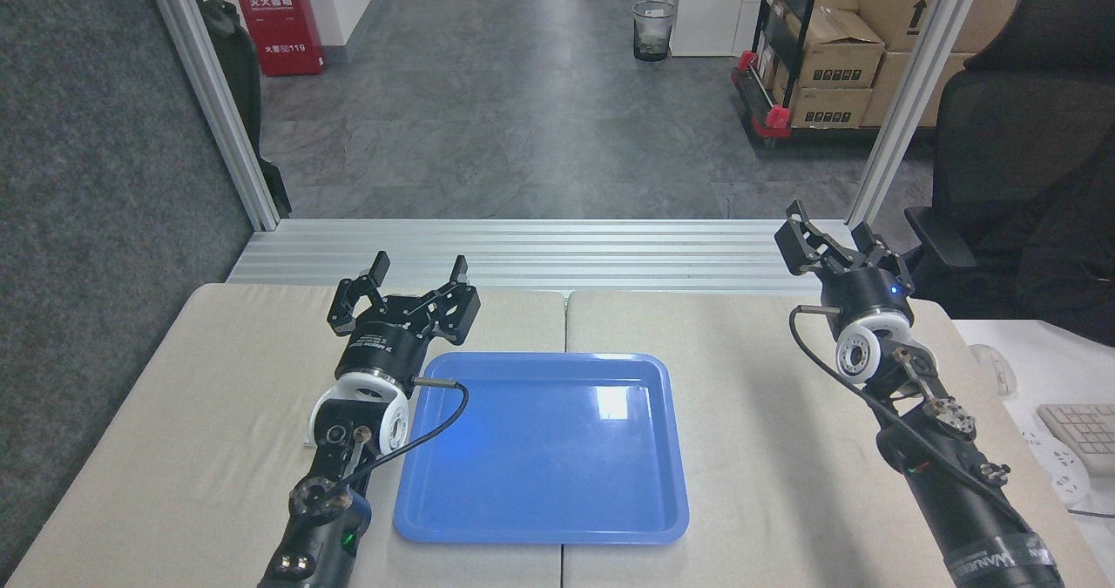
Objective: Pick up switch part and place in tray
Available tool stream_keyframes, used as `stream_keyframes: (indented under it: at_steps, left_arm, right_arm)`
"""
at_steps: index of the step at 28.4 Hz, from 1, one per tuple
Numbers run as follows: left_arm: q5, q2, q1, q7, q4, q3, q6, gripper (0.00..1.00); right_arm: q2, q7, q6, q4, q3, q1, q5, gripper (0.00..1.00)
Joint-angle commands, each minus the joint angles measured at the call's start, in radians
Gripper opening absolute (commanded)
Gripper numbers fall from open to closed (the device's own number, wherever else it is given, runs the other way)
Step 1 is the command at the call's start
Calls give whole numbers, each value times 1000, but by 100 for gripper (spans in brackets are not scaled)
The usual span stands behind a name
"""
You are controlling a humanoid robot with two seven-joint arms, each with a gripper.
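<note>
A large shallow glossy blue plastic tray (540, 449) with rounded corners lies bare at lower centre of the frame on the beige padded table (749, 414). The switch part cannot be found anywhere in view. The black left gripper (419, 267) hangs at the tray's upper left corner with jaws spread and holding nothing, and the black right gripper (827, 231) sits at the right, jaws also apart and holding nothing.

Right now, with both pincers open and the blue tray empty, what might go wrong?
1. The piece to pick up is not clearly in view. Only a white sliver peeks out beside the left wrist, so the left pincer could bump it while searching.
2. The left arm's cable loops over the tray rim and might snag or shift it.
</note>
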Motion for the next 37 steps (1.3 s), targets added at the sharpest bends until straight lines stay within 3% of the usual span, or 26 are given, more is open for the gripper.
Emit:
stream_keyframes:
  at_steps: [1, 5, 28, 31, 37]
  left_arm:
    - [2, 9, 3, 3, 7, 1, -4, 100]
    - [3, 45, -10, 5, 16, 2, -6, 100]
    - [2, 42, 3, 25, 13, 2, 2, 100]
    - [2, 62, 29, 26, 24, 8, -1, 100]
    - [3, 173, 99, 29, 33, 10, -12, 100]
  right_arm:
    - [0, 0, 0, 0, 0, 1, 0, 99]
    - [0, 0, 0, 0, 0, -1, 0, 99]
    - [0, 0, 0, 0, 0, -1, 0, 99]
    - [0, 0, 0, 0, 0, -1, 0, 99]
    - [0, 0, 0, 0, 0, -1, 0, 99]
